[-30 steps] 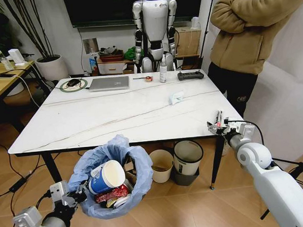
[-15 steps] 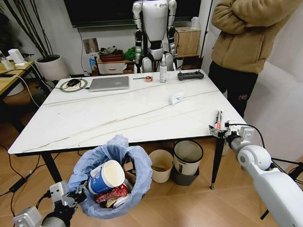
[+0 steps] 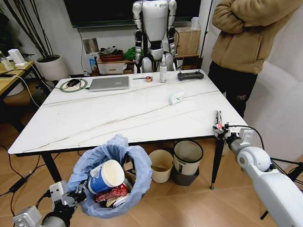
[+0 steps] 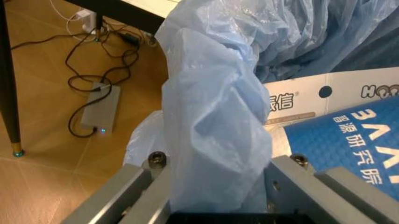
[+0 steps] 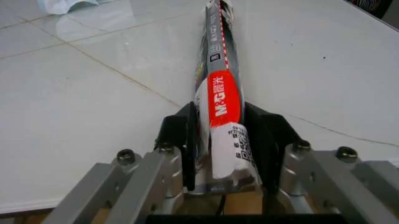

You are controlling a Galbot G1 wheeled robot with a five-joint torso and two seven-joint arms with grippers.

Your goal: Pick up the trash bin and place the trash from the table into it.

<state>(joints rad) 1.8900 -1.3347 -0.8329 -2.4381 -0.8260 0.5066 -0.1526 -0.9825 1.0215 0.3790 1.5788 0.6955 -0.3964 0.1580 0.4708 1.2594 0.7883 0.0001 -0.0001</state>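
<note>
At the table's [image 3: 116,115] right front corner, the right gripper [image 5: 221,140] clamps a flat red-and-grey packet [image 5: 219,88], arm reaching forward. Low at left, the left gripper [image 4: 212,186] pinches the trash bin's [image 3: 114,184] blue bag [image 4: 212,121].

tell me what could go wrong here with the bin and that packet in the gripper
The left gripper holds the trash bin only by its thin blue bag, which might tear or slip. The right gripper pinches a flat packet edge-on at the table corner, far from the bin; it could drop on the way.

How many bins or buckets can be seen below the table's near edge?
3: the trash bin held by the left hand, plus a cream bin and a white black-rimmed bin standing under the table.
</note>
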